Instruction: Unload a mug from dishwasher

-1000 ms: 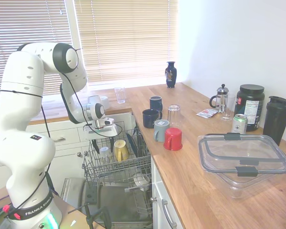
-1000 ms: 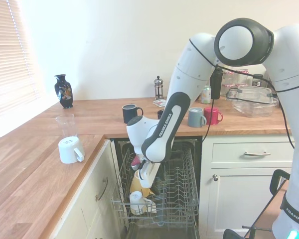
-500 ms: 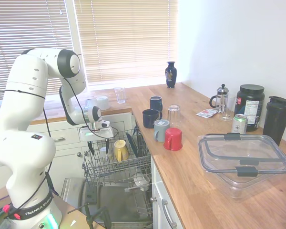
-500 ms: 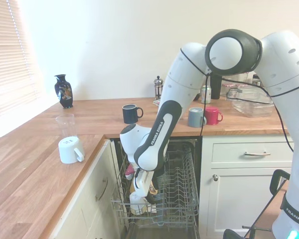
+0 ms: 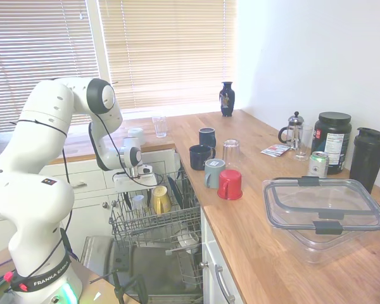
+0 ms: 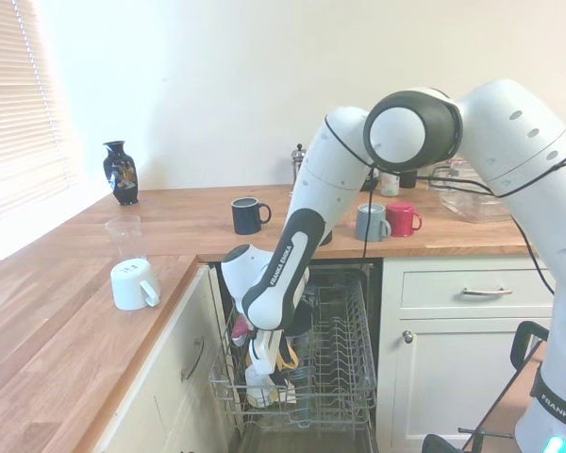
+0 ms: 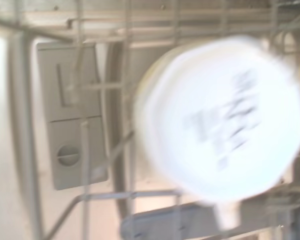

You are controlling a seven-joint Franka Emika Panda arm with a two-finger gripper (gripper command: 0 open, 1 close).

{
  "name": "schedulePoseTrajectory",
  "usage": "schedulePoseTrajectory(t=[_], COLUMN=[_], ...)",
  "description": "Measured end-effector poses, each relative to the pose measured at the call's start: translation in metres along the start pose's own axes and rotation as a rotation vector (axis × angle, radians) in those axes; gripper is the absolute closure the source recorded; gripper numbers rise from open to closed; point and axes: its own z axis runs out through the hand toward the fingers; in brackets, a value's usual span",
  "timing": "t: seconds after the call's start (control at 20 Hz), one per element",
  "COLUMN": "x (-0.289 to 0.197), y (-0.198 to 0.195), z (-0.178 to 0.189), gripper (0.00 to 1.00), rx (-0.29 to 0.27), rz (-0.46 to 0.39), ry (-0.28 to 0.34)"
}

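Wrist view: mug (image 7: pixel 220 120) base blurred, apparently just below, rack wires (image 7: pixel 82 125) beside

small whitish mug (image 5: pixel 138 202) upside down in the dishwasher (image 5: pixel 153 223) wire rack.

Dropped lower over the last second: white Franka arm's hand (image 5: pixel 138 196) now down inside the grey wire rack (image 5: pixel 153 225) of the dishwasher, right over the small whitish upside-down mug (image 5: pixel 138 202), next to the yellow mug (image 5: pixel 160 199). Was above the rack a second ago. Elbow swung lower and further toward the window side too. Mug base (image 7: pixel 221 120) fills the wrist view, blurry.
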Motion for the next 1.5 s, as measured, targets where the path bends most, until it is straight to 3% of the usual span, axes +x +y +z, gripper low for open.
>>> schedulePoseTrajectory(t=[0.45, 1.0, 1.05, 1.5], x=[0.003, 0.002, 0.001, 0.005], y=[-0.018, -0.049, -0.050, -0.056], z=[0.039, 0.033, 0.033, 0.034], gripper=[0.00, 0.00, 1.00, 1.00], rx=[-0.026, -0.052, -0.054, -0.077], rz=[-0.062, -0.131, -0.134, -0.133], ry=[-0.046, -0.050, -0.051, -0.083])
